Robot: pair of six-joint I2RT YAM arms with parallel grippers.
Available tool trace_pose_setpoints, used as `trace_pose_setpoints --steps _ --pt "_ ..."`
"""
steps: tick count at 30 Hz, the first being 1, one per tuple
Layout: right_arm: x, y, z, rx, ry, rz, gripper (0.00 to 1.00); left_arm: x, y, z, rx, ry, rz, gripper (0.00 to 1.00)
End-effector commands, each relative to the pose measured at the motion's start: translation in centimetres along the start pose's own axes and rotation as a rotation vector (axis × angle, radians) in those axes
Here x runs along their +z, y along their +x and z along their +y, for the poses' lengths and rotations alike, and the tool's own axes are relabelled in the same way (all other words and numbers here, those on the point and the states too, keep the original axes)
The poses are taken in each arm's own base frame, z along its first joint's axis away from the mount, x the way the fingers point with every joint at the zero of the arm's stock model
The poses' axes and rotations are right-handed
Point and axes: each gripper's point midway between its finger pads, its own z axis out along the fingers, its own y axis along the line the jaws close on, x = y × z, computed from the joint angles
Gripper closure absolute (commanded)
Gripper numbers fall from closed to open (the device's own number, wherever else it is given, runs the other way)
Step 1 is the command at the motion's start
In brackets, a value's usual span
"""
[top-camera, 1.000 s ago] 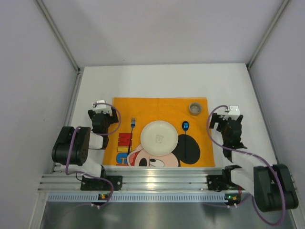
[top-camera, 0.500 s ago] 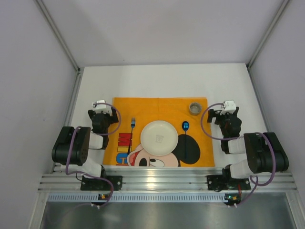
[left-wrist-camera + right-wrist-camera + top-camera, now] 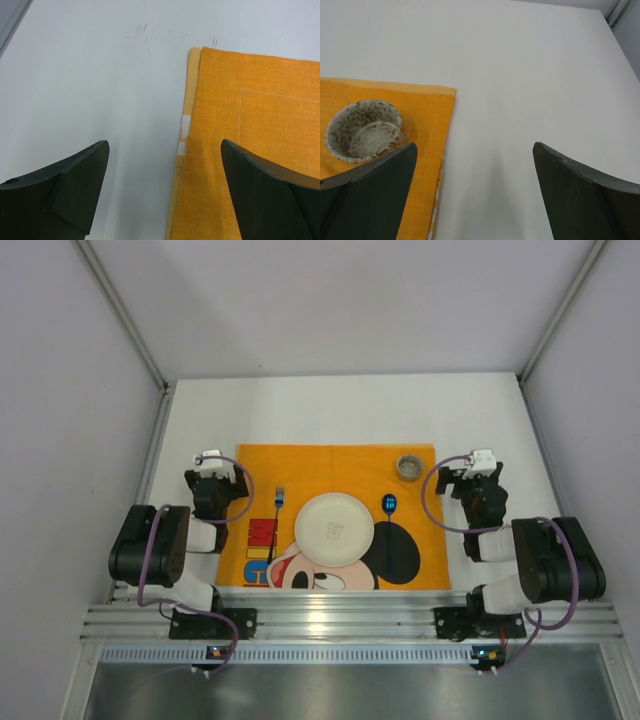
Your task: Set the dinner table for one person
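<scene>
The white dinner table (image 3: 330, 410) carries an orange cartoon-mouse placemat (image 3: 340, 465). On the mat lie a white plate (image 3: 335, 527) in the middle, a blue-headed fork (image 3: 277, 508) to its left, a blue-headed spoon (image 3: 389, 512) to its right and a small speckled bowl (image 3: 409, 467) at the far right corner. My left gripper (image 3: 210, 468) is open and empty over the mat's left edge (image 3: 187, 150). My right gripper (image 3: 478, 468) is open and empty just right of the mat, with the bowl (image 3: 364, 131) by its left finger.
An aluminium rail (image 3: 340, 620) runs along the table's near edge by the arm bases. Grey walls with frame posts enclose the table on three sides. Bare white tabletop (image 3: 530, 75) lies beyond the mat.
My right arm has folded back toward its base, and its gripper has shifted slightly up and left beside the mat. The left arm has not moved.
</scene>
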Motion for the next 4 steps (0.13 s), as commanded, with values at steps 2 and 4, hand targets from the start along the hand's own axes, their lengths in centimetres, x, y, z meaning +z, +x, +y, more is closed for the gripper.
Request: trace_pose_setpoints --steps 2,4 --pt "0.80 -2.56 0.09 -0.008 -0.003 -0.087 0.00 0.59 -2.88 -0.30 -0.022 0.012 -0.097 0.01" --pt "0.74 -2.65 0.14 -0.008 -0.004 -0.092 0.00 0.59 -2.88 -0.30 -0.022 0.012 -0.097 0.01"
